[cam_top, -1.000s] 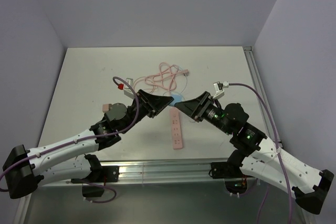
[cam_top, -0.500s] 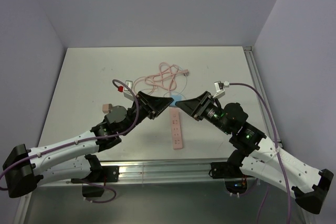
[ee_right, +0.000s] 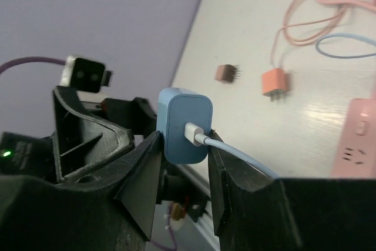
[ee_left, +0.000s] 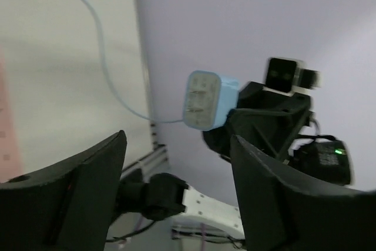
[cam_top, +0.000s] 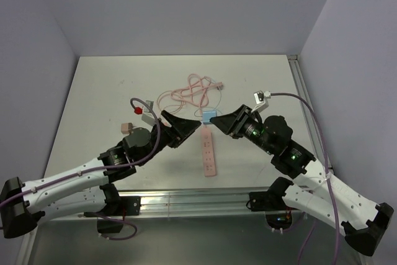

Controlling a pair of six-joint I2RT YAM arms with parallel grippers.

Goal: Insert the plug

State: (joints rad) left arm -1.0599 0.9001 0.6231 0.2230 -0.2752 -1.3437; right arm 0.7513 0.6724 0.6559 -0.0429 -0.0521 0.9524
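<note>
clamping a smooth, round-cornered blue plug (ee_right: 179, 113), the right jaws; the wedge-shaped matte black left jaws apart

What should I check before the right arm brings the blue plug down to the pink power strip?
1. Right jaws shut on blue plug: ok.
2. Left jaws open and apart from the plug: ok.
3. Pink power strip flat on the table, sockets uncovered: ok.
4. Prongs aimed at a socket: cannot tell.
5. Blue cable free to follow: cannot tell.
</note>
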